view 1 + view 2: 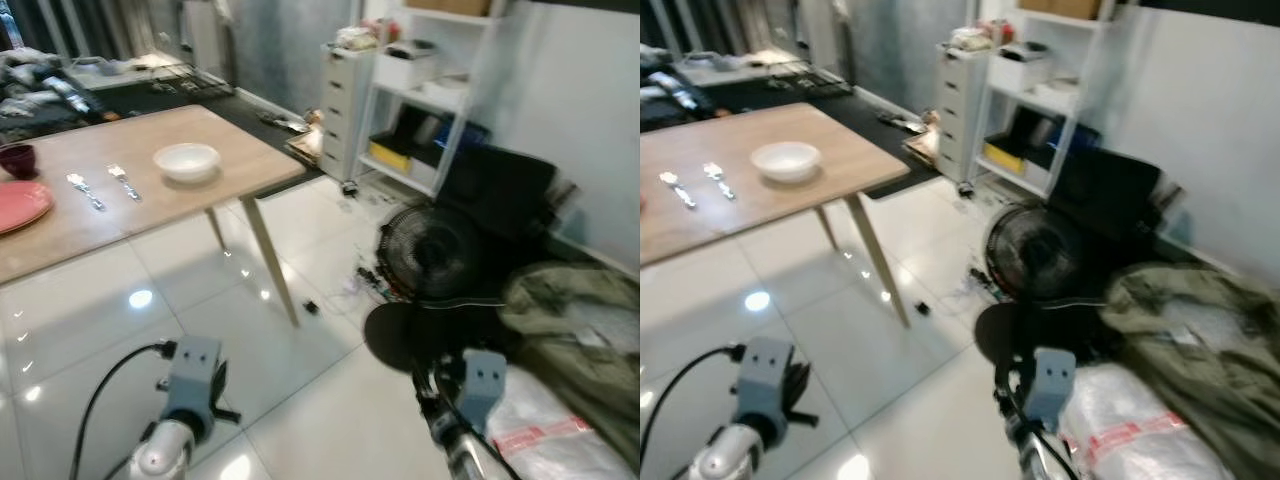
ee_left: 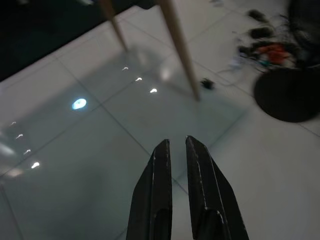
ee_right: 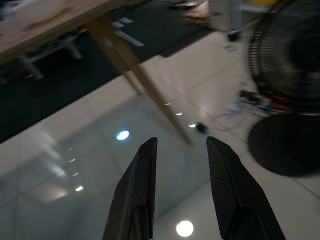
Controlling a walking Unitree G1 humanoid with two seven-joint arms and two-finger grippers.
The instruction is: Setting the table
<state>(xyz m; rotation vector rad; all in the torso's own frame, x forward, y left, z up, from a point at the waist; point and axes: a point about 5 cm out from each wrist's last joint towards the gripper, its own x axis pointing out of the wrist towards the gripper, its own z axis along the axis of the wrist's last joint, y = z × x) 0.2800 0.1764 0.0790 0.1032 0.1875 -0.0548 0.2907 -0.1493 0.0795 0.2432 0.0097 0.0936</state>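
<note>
Tableware is seen in the left eye view on the wooden table [image 1: 150,190], far and to the left: white bowl [image 1: 187,160], two forks [image 1: 105,186], red plate [image 1: 18,206]. Both arms are held low over the floor tiles [image 1: 300,400], well apart from it; the left is judged nearer.

In the left wrist view, the left gripper [image 2: 176,146] is shown empty, fingers nearly together.

In the right wrist view, the right gripper [image 3: 181,144] is shown empty, fingers apart.

We're in a lived-in home: a wooden counter [image 1: 240,160] at far left laid with a white bowl [image 1: 186,161] and pink plate [image 1: 20,206], white drawers [image 1: 345,100] and shelves [image 1: 425,95] beyond, a black floor fan [image 1: 430,255] on glossy tiles [image 1: 200,300] at right.
</note>
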